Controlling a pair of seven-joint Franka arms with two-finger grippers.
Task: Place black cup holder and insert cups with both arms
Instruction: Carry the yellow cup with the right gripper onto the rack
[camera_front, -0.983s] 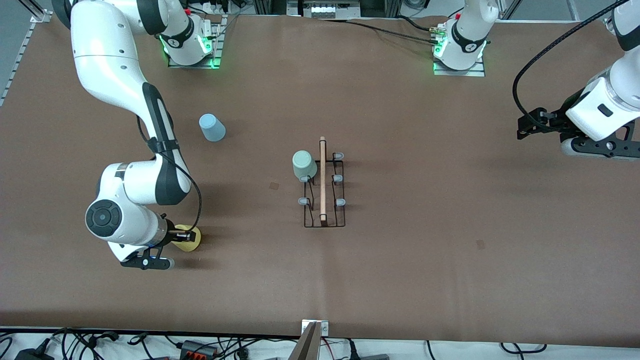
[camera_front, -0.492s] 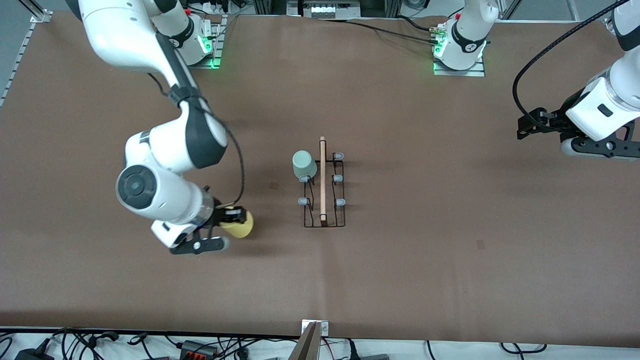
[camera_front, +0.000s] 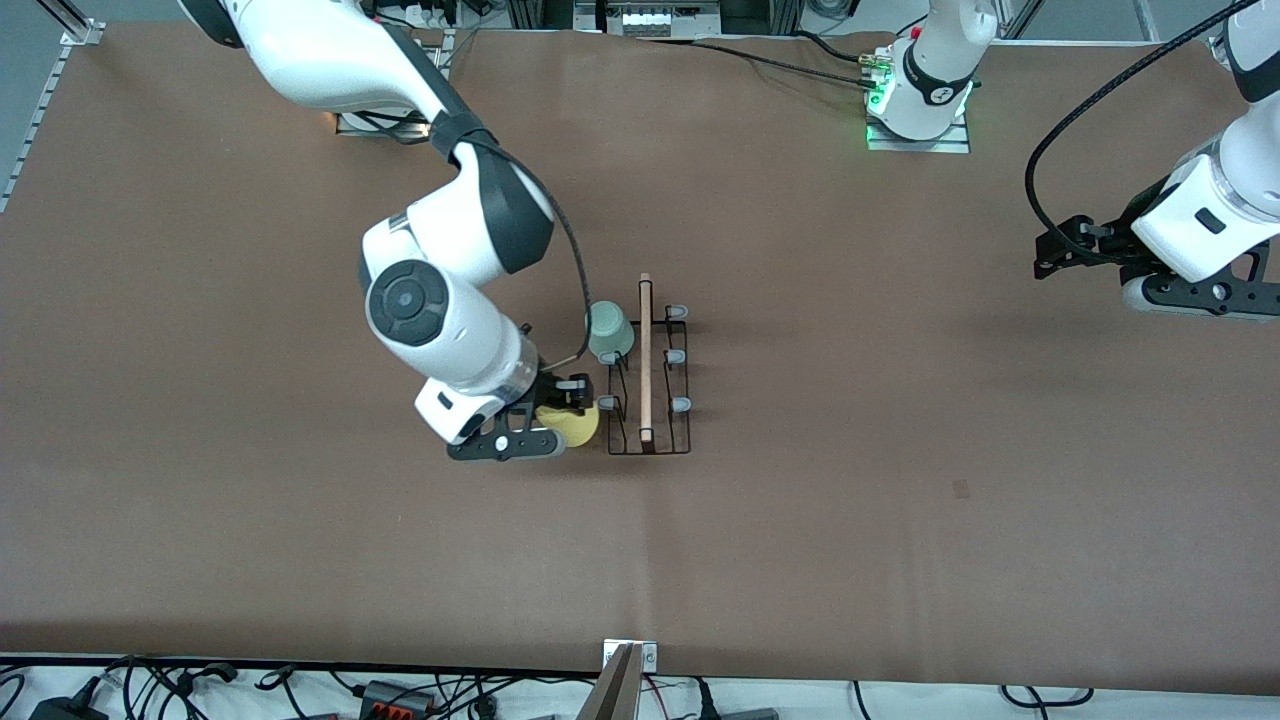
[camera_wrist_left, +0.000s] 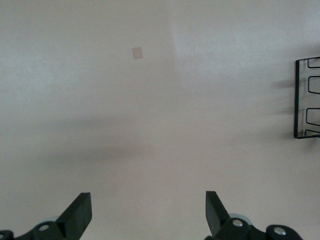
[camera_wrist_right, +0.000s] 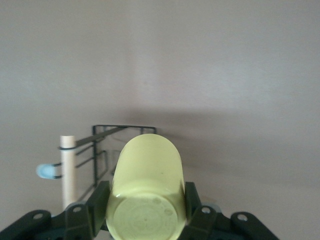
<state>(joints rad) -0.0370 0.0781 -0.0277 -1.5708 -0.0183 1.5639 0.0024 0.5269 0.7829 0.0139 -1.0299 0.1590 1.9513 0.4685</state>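
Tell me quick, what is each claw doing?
Left claw: open, holding nothing, waiting over the table.
Right claw: closed on the yellow cup, beside the black cup holder.

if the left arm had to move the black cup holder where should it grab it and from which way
Probably the wooden rod handle along the top of the black cup holder, from straight above, fingers either side of the rod. It stands clear above the thin wire base. Grip toward the end nearer the front camera: the pale green cup sits on a peg beside the other end, and the right gripper holds the yellow cup close by.
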